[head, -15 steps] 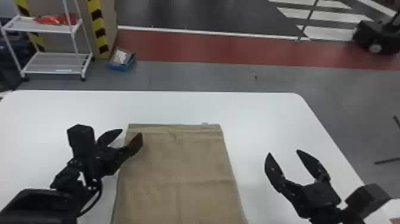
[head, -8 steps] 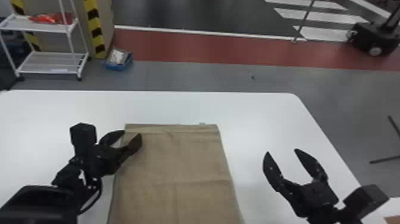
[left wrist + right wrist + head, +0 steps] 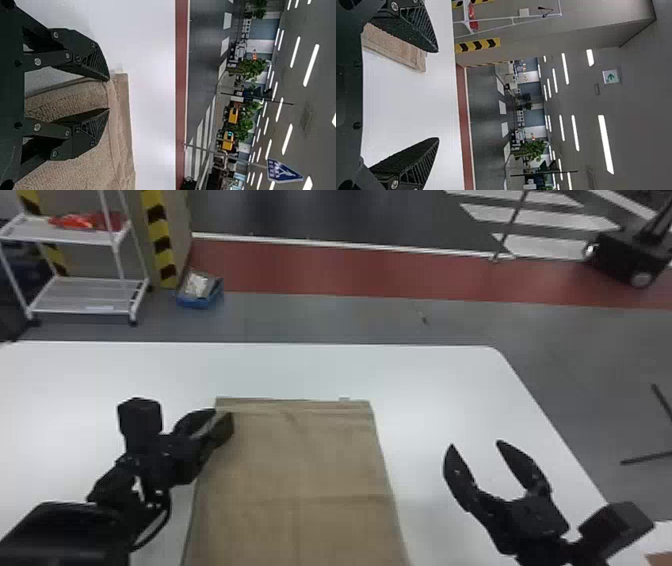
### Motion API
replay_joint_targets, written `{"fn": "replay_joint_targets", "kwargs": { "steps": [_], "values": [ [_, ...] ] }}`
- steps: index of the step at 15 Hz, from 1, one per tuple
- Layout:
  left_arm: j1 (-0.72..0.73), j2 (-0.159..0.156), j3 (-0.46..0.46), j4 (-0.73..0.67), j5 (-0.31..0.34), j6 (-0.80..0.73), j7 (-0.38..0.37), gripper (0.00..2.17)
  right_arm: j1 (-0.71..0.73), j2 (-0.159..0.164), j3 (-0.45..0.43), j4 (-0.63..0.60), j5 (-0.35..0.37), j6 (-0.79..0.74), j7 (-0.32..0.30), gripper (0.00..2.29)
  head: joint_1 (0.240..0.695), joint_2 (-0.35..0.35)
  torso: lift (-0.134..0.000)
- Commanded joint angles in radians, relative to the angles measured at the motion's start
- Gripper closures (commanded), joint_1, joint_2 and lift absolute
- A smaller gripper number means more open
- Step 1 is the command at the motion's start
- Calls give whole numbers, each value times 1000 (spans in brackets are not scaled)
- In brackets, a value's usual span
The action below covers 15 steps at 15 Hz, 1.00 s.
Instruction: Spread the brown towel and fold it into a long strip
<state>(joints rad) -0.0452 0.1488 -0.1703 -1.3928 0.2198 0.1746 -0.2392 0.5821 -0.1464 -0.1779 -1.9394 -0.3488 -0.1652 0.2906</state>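
"So, where is the brown towel (image 3: 305, 460) lying, next to the jaws?"

"It's lying spread on the desk (image 3: 430, 390), between the two pairs. The left gripper (image 3: 224, 413) is hovering at its far left corner, the towel's edge running under its jaws. The right gripper (image 3: 475, 443) is hanging well apart, off the towel's right side."

"Any containers sitting around?"

"Far ahead of the left jaws, a blue box (image 3: 192, 301) is standing on the floor, pale packaging (image 3: 196, 284) lying inside. Just left of it, a white cart (image 3: 80, 296) is carrying a red item (image 3: 82, 222) on its upper shelf."

"And how are the jaws standing?"

"The left pair is closing, partly apart, with towel showing in the gap; whether they're touching it, I'm not managing to tell. The right pair is gaping much wider, released, above bare desk."
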Motion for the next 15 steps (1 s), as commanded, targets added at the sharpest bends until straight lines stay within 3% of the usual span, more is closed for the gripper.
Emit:
{"fn": "replay_joint_targets", "kwargs": {
  "steps": [1, 2, 5, 10, 13, 15],
  "values": [
    [1, 0, -2, 0, -7, 0, -2, 761, -4, 1, 1, 7, -6, -1, 1, 90, 695, -167, -123],
    [4, 2, 0, -2, -5, 0, 1, 1133, -4, 1, 1, 8, -6, -1, -1, 90, 695, -169, -123],
    [21, 3, 8, -20, -7, -13, 6, 1470, -5, 2, 1, 10, -7, -1, -1, 90, 695, -167, -123],
    [110, 12, 17, -184, -30, -59, 37, 1470, -4, 4, 3, 8, -7, 5, -1, 90, 695, -160, -123],
    [211, 17, 20, -376, -100, -19, 61, 1470, -4, 4, 5, 7, -7, 14, -1, 90, 695, -164, -123],
    [291, 31, 14, -526, -114, 52, 58, 1470, -4, 2, 6, 5, -7, 20, -1, 90, 695, -172, -123]
  ]
}}
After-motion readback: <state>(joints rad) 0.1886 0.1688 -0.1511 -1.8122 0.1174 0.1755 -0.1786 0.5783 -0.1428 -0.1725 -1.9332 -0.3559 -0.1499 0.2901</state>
